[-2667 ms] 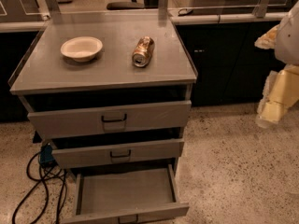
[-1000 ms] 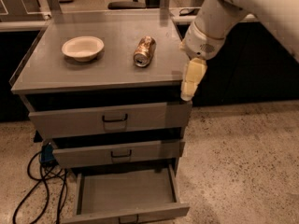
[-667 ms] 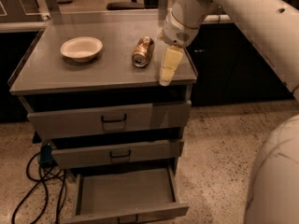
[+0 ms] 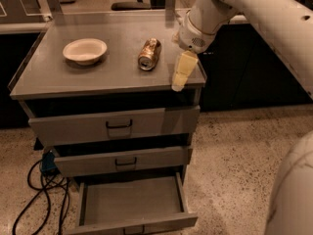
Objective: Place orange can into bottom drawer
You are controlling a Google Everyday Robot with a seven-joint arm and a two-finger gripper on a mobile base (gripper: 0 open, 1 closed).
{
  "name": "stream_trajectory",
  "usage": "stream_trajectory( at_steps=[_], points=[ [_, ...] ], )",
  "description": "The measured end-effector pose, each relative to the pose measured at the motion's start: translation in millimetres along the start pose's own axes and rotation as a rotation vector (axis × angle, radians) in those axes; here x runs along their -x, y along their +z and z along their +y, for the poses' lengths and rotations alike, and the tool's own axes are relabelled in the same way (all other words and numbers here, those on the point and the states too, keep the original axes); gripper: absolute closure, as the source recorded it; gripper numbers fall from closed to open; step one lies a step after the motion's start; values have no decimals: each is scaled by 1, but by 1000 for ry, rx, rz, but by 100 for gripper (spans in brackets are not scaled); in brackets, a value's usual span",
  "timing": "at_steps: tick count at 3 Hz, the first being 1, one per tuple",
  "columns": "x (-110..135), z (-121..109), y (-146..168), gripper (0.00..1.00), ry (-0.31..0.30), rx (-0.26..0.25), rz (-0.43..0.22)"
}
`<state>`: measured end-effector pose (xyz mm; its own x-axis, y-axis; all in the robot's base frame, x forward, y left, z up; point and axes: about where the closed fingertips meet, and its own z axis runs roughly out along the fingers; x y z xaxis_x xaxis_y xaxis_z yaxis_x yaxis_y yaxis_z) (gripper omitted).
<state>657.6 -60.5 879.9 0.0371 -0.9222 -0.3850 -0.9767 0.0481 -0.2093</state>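
Observation:
The orange can (image 4: 149, 54) lies on its side on the grey cabinet top (image 4: 58, 80), right of the middle. The bottom drawer (image 4: 131, 202) is pulled out, a shallow tray with nothing in it. My gripper (image 4: 181, 73) hangs over the top's right front part, just right of the can and apart from it, pointing down. It holds nothing. My white arm comes in from the upper right.
A white bowl (image 4: 84, 51) sits on the top's left part. The two upper drawers (image 4: 117, 126) stand a little ajar. Black cables (image 4: 41, 192) and a blue plug lie on the speckled floor at the lower left. Dark counters stand behind.
My arm has swung in from the right, and the gripper has moved left over the cabinet top to just beside the can. The can, the bowl and the drawers have not moved.

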Motion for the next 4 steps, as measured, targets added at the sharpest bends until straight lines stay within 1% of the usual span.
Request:
stream_trajectory(
  at_steps=[1,2,3,4],
  points=[
    [-7,-29,4,0,-21,-44,9],
    [8,-90,-21,0,-46,-194,-2],
    [13,-98,-37,0,-46,-229,-18],
    [14,-98,-36,0,-46,-229,-18]
  ],
)
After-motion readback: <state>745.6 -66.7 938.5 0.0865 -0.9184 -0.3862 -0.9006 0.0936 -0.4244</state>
